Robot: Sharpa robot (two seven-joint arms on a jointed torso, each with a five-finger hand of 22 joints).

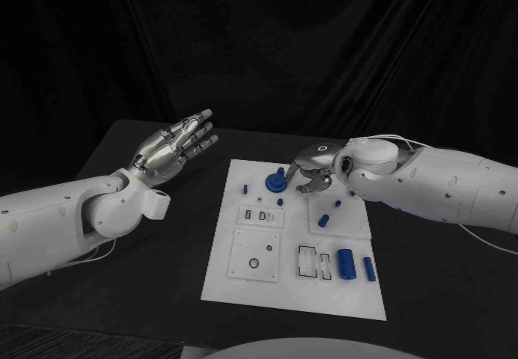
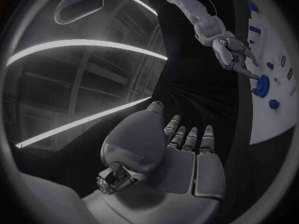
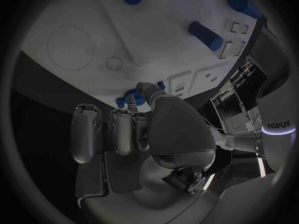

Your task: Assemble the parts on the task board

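A: Right hand [image 1: 313, 170] reaches over the far end of the white board [image 1: 293, 295], fingertips on a blue gear [image 1: 276, 182]. Held?
B: No, only touched at its edge; gear sits on the board, right under those fingers [image 3: 132, 100].
A: Left hand [image 1: 173, 148]?
B: Raised off the table [image 1: 141, 247], fingers straight & apart, nothing in them, well apart from the board.
A: Other pieces?
B: Two blue cylinders [image 1: 346, 263] lie nearer the robot, away from both hands.
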